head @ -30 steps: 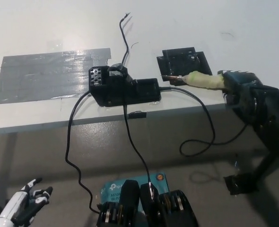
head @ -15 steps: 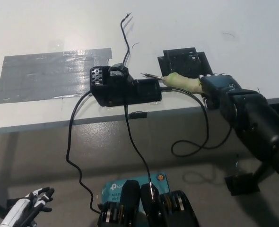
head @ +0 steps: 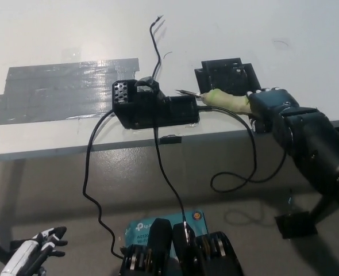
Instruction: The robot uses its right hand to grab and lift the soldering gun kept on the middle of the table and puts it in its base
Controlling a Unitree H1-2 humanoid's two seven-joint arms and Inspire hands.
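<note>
The soldering gun (head: pixel 224 101) is being grasped by the black right hand (head: pixel 270 106) at the rear of its pale yellow-green handle, so that the thin metal tip is left free and is being pointed toward the robot's left. The gun is being held roughly level and just above the white bench (head: pixel 261 29), near the bench's front edge. This rear grip is probably being used so that the hot end is kept away from the fingers and can be guided into a holder.

The tip is being held just beside the right end of the black base (head: pixel 152 106), which is sitting near the front edge of the bench, a perforated block standing at its left end. Whether the tip is touching the base cannot be told. The seating of the gun in the base is judged not yet done.

The gun's black cord (head: pixel 244 167) is being allowed to hang off the bench edge in a loose loop, so the gun is not being pulled by it. A flat black plate (head: pixel 227 75) is lying behind the gun, and strips of grey duct tape (head: pixel 66 89) are stuck to the bench at the left.

The white left hand (head: pixel 34 256) is resting low at the lower left, well apart from the work, its fingers loosely spread and holding nothing.
</note>
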